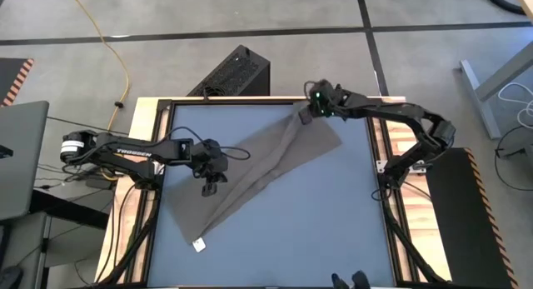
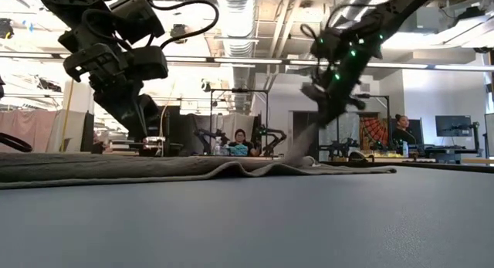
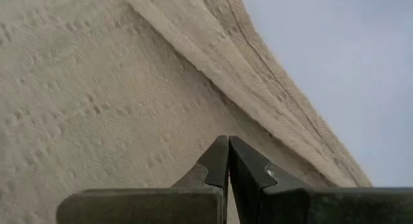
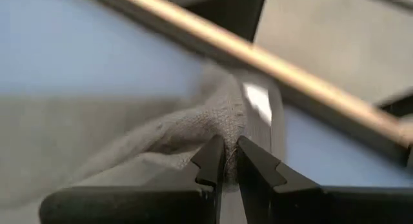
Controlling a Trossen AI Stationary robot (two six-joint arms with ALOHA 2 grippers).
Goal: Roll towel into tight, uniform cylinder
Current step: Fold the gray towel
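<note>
The taupe towel (image 1: 266,160) lies spread slantwise on the blue-grey tabletop (image 1: 333,222). It runs from the far right toward the near left, where its white tag (image 1: 198,246) shows. My right gripper (image 1: 305,116) is at the towel's far corner and holds it. My left gripper (image 1: 210,187) is shut and stands over the towel's left long edge; in the left wrist view its tips (image 3: 228,143) point at the flat cloth (image 3: 97,88) beside a folded ridge (image 3: 258,88). In the low view the towel (image 2: 154,167) lies low, with small wrinkles in its middle. My left gripper has its shut fingertips (image 2: 151,147) a little above the towel's surface near the left long edge, slanting down. My right gripper pinches the towel's far corner (image 4: 227,124) between its two fingers, slanting down from the far right. The corner is bunched and raised off the table, and the cloth below it (image 2: 307,140) slopes down to the tabletop.
The table's far rail (image 4: 290,62) runs just beyond the held corner. A black box (image 1: 237,72) stands past the far edge. Bare tabletop lies to the near right of the towel. People sit in the room behind (image 2: 241,140).
</note>
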